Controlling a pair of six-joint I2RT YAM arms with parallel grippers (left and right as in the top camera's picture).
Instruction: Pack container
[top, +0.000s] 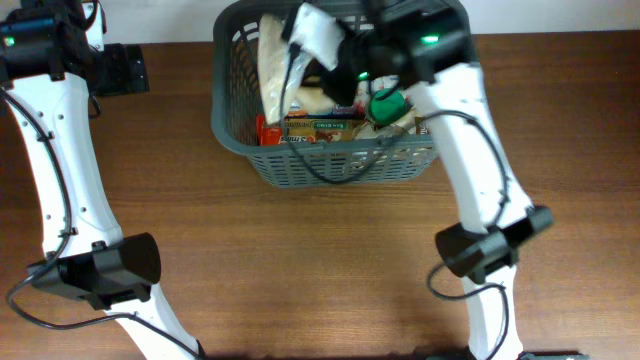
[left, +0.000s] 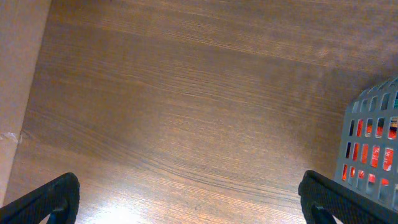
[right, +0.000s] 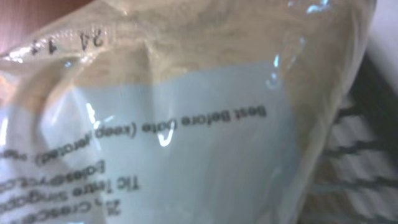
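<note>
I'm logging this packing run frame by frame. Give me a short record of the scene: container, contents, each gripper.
container: dark grey, lattice walls, partly filled
contents: clear bag of beige stuff, printed boxes, green item
left gripper: open, over the table, apart from the container
right gripper: in the container at the clear bag; shut
</note>
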